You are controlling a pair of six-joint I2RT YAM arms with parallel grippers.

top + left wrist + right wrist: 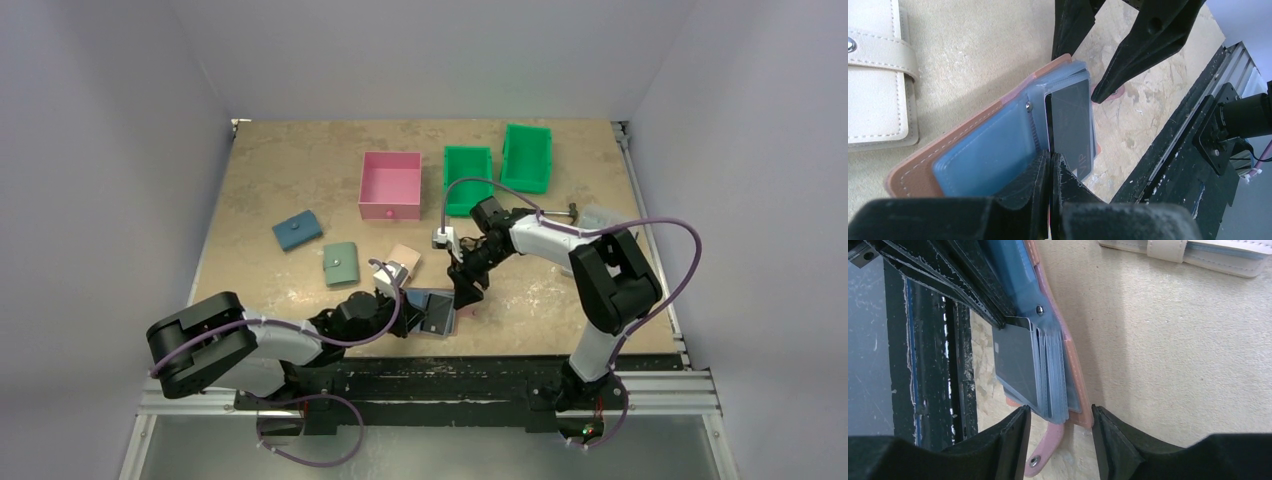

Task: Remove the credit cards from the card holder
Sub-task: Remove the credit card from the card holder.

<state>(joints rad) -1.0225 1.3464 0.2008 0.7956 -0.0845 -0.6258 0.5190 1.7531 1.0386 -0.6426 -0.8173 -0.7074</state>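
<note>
The reddish-brown card holder (436,312) lies open near the table's front edge, its light blue sleeves (988,155) fanned out. A black card (1073,125) marked "VIP" sticks out of the sleeves toward the edge. My left gripper (1052,160) is shut on that card's near corner, as the right wrist view (1015,360) also shows. My right gripper (1060,432) is open, its jaws on either side of the holder's (1075,370) far end, just short of touching it. The holder's snap strap (1045,450) lies between the fingers. I cannot make out a pale grey card.
A beige snap wallet (403,262) lies just behind the holder, also in the left wrist view (873,75). Further back are a sage green wallet (341,263), a blue wallet (297,231), a pink box (390,185) and two green bins (467,178). A black rail (450,375) borders the table front.
</note>
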